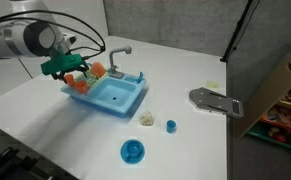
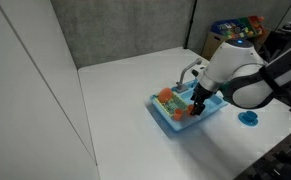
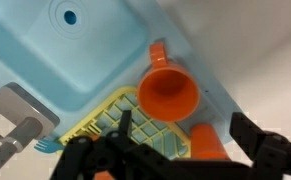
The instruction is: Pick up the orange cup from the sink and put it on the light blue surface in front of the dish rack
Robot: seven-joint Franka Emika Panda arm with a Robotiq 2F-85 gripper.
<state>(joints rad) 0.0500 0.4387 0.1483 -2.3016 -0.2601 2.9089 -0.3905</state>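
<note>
In the wrist view the orange cup (image 3: 168, 92) stands mouth-up on the light blue surface (image 3: 200, 80), beside the yellow grid of the dish rack (image 3: 100, 118). The sink basin (image 3: 80, 45) with its drain hole lies beyond. My gripper (image 3: 185, 150) is open, its black fingers spread wide just short of the cup and apart from it. A second small orange piece (image 3: 205, 142) lies between the fingers. In both exterior views the gripper (image 1: 73, 72) (image 2: 198, 104) hovers low over the rack end of the sink (image 1: 120, 98) (image 2: 189, 103).
A grey faucet (image 1: 120, 52) rises at the back of the sink. A round blue dish (image 1: 133, 151) (image 2: 249, 118), a small pale piece (image 1: 147, 119) and a small blue piece (image 1: 171, 125) lie on the white table. A grey flat object (image 1: 215, 102) lies near the table's edge.
</note>
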